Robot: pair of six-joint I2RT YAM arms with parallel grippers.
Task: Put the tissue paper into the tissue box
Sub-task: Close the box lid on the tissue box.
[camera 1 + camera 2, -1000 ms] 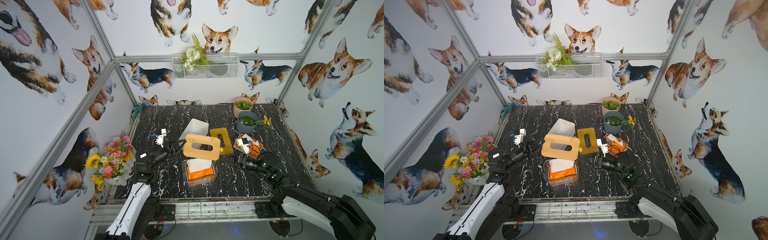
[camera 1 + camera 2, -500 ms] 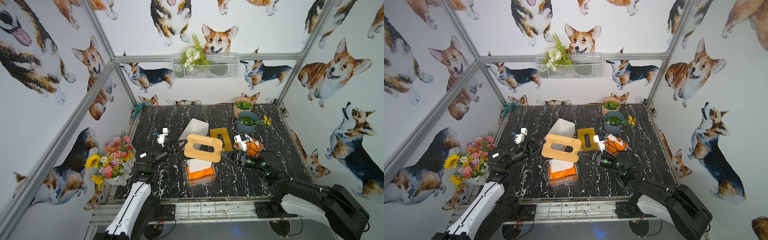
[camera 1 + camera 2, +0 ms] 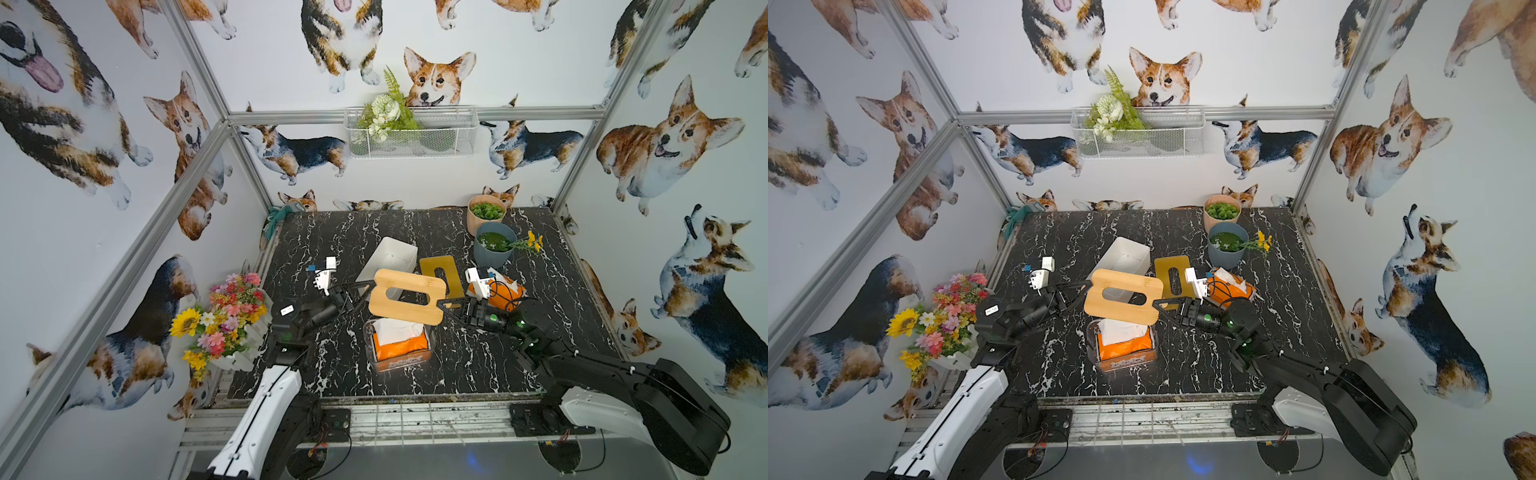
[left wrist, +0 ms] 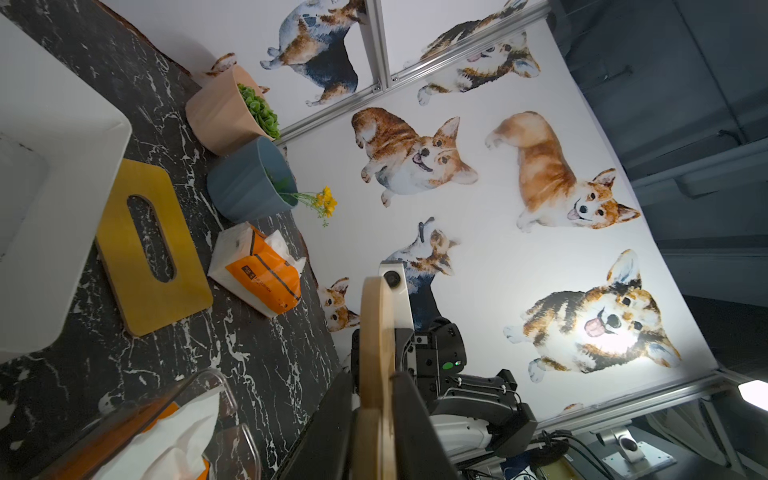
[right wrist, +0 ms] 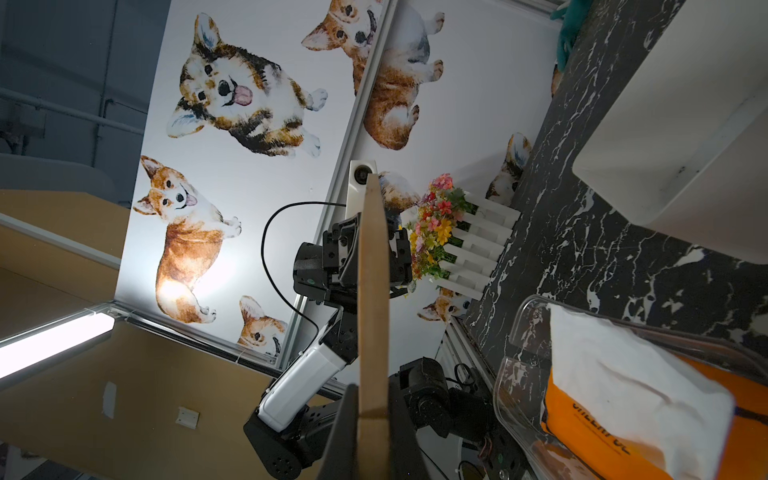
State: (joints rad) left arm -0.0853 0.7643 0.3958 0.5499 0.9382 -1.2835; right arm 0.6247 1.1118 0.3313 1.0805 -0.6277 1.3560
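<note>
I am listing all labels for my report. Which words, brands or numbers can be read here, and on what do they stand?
Nothing can be read with certainty.
Orange tissue pack in the clear tissue box: dark print, cut off and unclear.
Second orange tissue pack beside the blue pot: small print, blurred.
White sticker on the left arm: too small.

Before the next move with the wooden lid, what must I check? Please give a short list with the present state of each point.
1. Tissue pack lies inside the clear box: ok.
2. Right pincer shut on one end of the wooden lid: ok.
3. Left pincer gripping the opposite end: cannot tell; its jaws flank the edge.
4. Lid held above the box, not touching: ok.
5. White tissue lined up under the lid's slot: cannot tell.
</note>
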